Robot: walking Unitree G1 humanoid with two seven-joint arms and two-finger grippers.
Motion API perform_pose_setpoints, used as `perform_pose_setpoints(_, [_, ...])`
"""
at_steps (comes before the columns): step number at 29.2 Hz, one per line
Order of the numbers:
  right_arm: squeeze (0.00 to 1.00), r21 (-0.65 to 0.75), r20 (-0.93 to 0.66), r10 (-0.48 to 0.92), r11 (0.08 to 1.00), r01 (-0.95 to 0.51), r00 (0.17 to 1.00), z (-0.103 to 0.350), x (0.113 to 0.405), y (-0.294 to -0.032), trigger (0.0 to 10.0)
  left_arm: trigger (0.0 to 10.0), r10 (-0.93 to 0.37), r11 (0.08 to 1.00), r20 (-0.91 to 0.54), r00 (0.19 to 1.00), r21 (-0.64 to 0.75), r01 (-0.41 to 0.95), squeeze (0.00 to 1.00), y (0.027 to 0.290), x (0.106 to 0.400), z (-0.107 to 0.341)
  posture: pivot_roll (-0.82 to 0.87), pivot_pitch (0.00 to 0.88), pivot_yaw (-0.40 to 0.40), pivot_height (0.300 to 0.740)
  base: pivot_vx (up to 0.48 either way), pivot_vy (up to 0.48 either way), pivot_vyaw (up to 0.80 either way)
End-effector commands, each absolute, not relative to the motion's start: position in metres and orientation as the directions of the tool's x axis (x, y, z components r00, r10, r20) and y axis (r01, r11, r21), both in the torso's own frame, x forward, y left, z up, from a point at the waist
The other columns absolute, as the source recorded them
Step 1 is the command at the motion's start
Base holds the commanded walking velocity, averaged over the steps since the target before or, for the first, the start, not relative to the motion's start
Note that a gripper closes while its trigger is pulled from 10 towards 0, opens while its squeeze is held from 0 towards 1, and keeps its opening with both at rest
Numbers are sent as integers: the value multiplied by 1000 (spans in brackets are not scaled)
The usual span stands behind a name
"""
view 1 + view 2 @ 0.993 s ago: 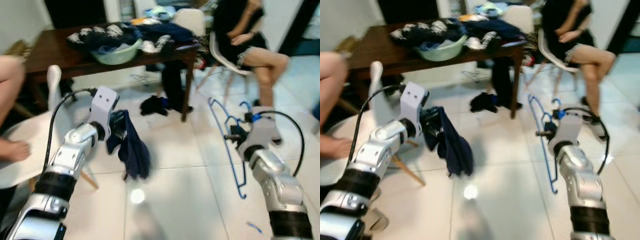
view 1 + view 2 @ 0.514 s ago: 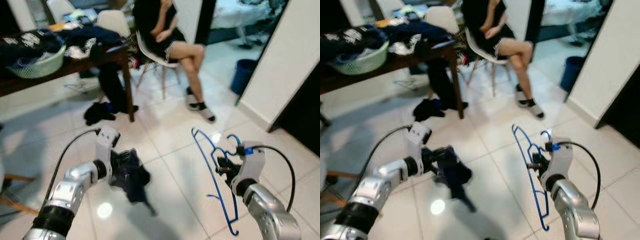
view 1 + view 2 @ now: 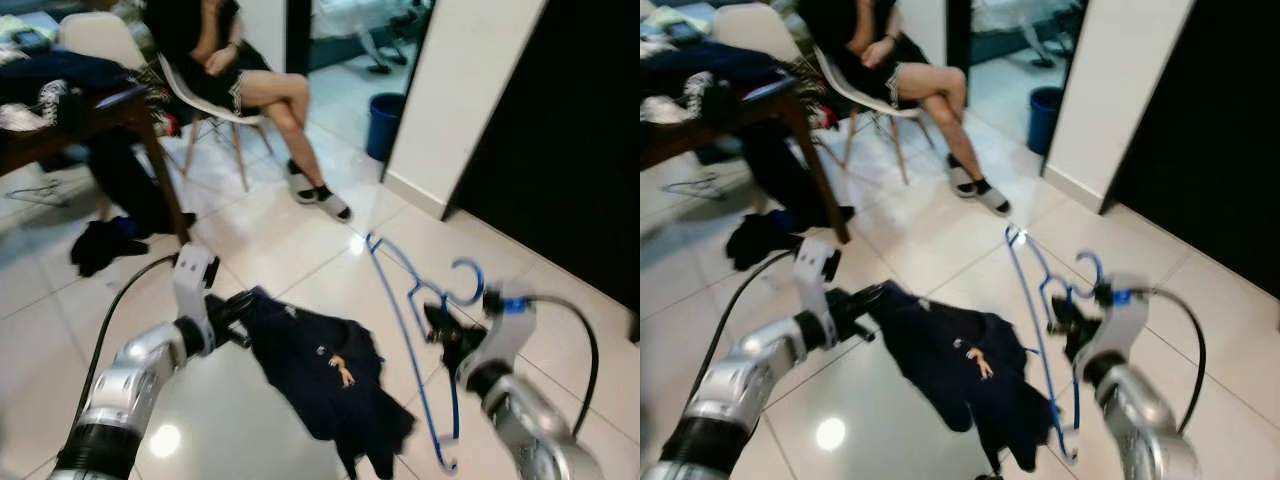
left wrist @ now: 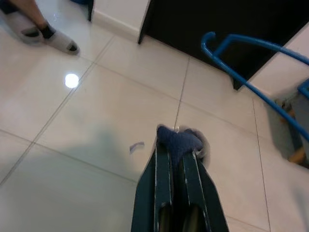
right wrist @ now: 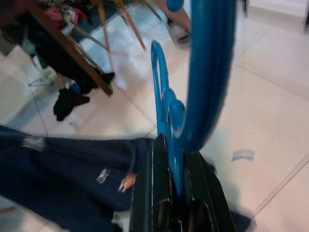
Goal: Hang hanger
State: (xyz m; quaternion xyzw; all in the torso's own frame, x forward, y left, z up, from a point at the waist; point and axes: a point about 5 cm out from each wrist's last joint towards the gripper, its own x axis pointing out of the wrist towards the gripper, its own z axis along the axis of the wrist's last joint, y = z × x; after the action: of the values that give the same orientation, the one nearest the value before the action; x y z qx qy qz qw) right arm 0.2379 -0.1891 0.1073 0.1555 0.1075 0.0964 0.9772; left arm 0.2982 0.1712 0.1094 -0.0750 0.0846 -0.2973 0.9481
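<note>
Blue thin plastic clothes hanger (image 3: 405,300) sits in the right gripper (image 3: 440,328), jaws closed on it near the neck under the hook; right wrist view shows the blue bar pinched between the two black fingers (image 5: 147,193). Hanger is held upright above the pale glossy tiled floor (image 3: 290,240), hook curling up beside the wrist, long arm running down toward the tiles. Left gripper (image 3: 235,310) has jaws narrow, clamped on a fold of the dark navy garment with a small orange mark (image 3: 325,375); left wrist view shows navy cloth bunched at the fingertips (image 4: 166,154). Garment hangs spread out from the left gripper toward the hanger, its far edge just beside the hanger's lower arm, contact unclear. Behind on the left, a dark wooden desk (image 3: 120,105) carrying heaped clothes, a black heap of cloth (image 3: 100,243) on the floor by its leg. A person sits cross-legged on a white chair (image 3: 200,95) beside the desk. Blue bin (image 3: 385,125) by a white wall corner (image 3: 470,90); a dark panel to the right of it
</note>
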Motion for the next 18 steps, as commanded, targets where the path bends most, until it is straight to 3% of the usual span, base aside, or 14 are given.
perform_pose_setpoints(1, [0, 337, -160, 219, 929, -155, 963, 114, 231, -186, 10000, 10000, -554, 825, -81, 829, -186, 534, 0, 170, 292, 119, -20, 179, -5, 740, 0, 0, -800])
perform_pose_setpoints(5, [0, 386, -157, 212, 912, -138, 965, 112, 205, -172, 10000, 10000, -496, 860, -81, 865, -186, 476, 0, 163, 263, 115, -12, 198, -14, 740, 0, 0, -800])
perform_pose_setpoints(7, [0, 398, -156, 204, 909, -128, 967, 112, 194, -166, 10000, 10000, -488, 853, -83, 869, -257, 454, 0, 150, 242, 106, -16, 206, -14, 740, 0, 0, -800])
perform_pose_setpoints(18, [0, 533, -112, 253, 832, -157, 961, 115, 192, -172, 10000, 10000, -509, 786, -5, 860, -409, 463, 0, 140, 230, 111, -13, 217, -22, 740, 0, 0, -800])
